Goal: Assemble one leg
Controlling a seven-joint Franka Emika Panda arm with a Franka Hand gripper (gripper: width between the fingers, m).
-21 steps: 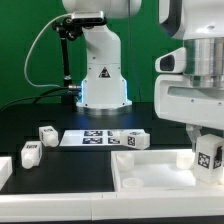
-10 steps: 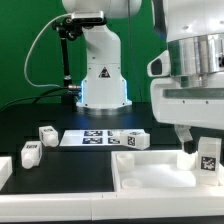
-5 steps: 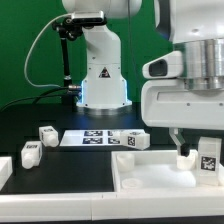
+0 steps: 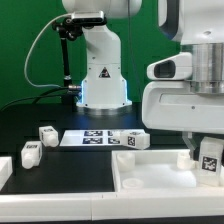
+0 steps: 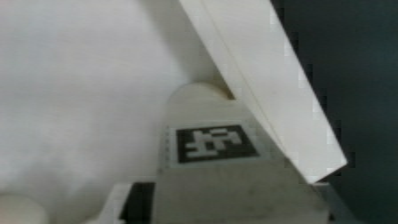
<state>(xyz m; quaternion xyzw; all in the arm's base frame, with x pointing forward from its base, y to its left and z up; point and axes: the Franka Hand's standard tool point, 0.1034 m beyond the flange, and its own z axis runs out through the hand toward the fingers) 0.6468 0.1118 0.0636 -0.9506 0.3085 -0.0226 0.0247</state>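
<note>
A leg (image 4: 210,158), a small white block with a black-and-white tag, stands at the right end of the big white tray-like part (image 4: 140,178). My gripper (image 4: 203,150) comes down over it and is shut on it. In the wrist view the leg (image 5: 214,143) fills the middle, tag facing the camera, its tip against the tray's inner corner next to the raised rim (image 5: 267,80). A dark finger (image 5: 139,200) shows beside the leg. Three more legs lie on the black table: two at the exterior view's left (image 4: 47,134) (image 4: 29,153), one beside the board (image 4: 132,141).
The marker board (image 4: 95,138) lies flat on the table behind the tray. The robot base (image 4: 102,85) stands at the back centre with cables to its left. Another white part (image 4: 4,172) shows at the exterior view's left edge.
My hand has turned about its vertical axis over the leg, so its housing shows a different face. The leg stays in the same spot at the tray's right end.
</note>
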